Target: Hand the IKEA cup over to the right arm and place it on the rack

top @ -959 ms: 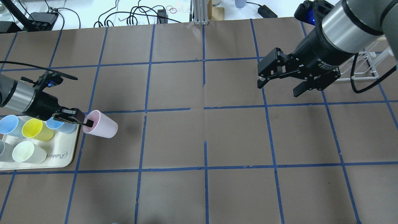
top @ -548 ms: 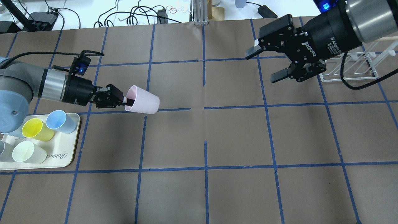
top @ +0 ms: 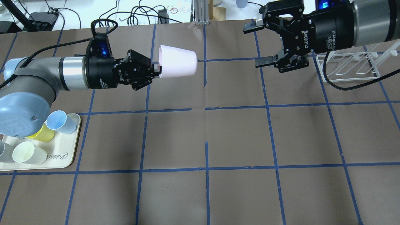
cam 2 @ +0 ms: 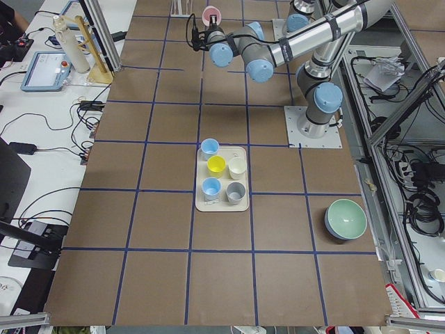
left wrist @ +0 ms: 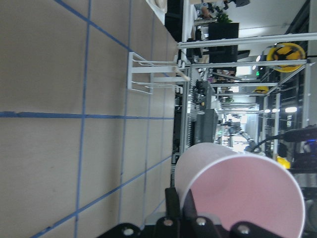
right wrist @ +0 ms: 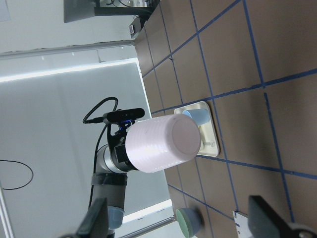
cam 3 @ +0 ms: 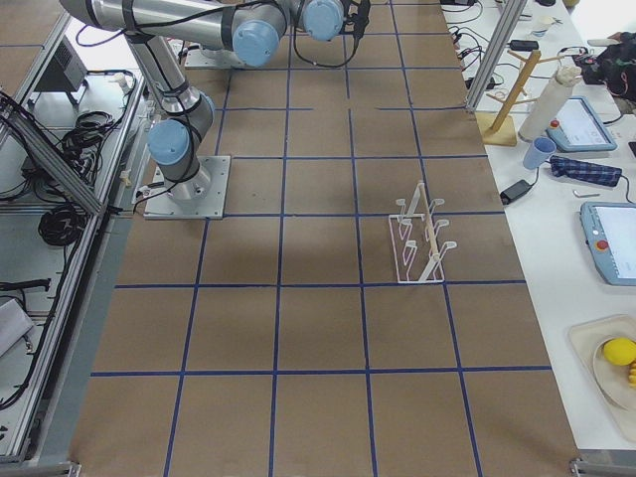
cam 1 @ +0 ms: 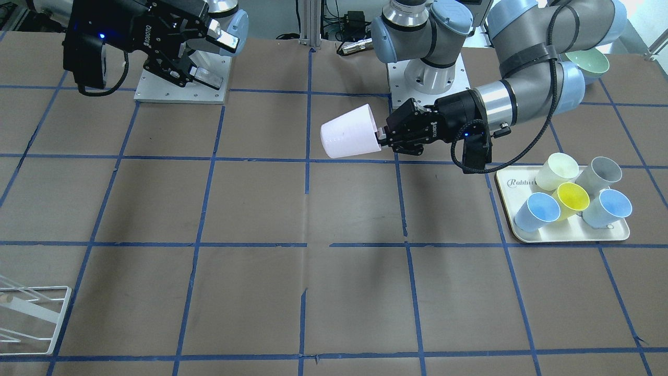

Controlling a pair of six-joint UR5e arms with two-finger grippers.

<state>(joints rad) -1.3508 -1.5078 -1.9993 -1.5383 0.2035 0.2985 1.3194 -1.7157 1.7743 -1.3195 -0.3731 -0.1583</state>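
Observation:
The pale pink IKEA cup (top: pixel 178 61) lies on its side in the air, base pointing toward the right arm. My left gripper (top: pixel 156 69) is shut on its rim, one finger inside the mouth, as the left wrist view (left wrist: pixel 237 193) shows. The cup also shows in the front view (cam 1: pixel 349 132), held by the left gripper (cam 1: pixel 382 138). My right gripper (top: pixel 255 45) is open and empty, well apart from the cup, jaws facing its base (right wrist: pixel 161 144). The white wire rack (top: pixel 347 67) stands behind the right gripper at the far right.
A cream tray (top: pixel 67 156) at the near left holds several cups: blue, yellow, pale cream, grey. A green bowl (cam 1: pixel 587 62) sits near the left arm's base. The rack's corner (cam 1: pixel 31 313) shows in the front view.
The left arm has lifted the pink cup from beside the tray and carried it up and toward the table's middle. The right gripper has moved back and turned, open, to face the cup.

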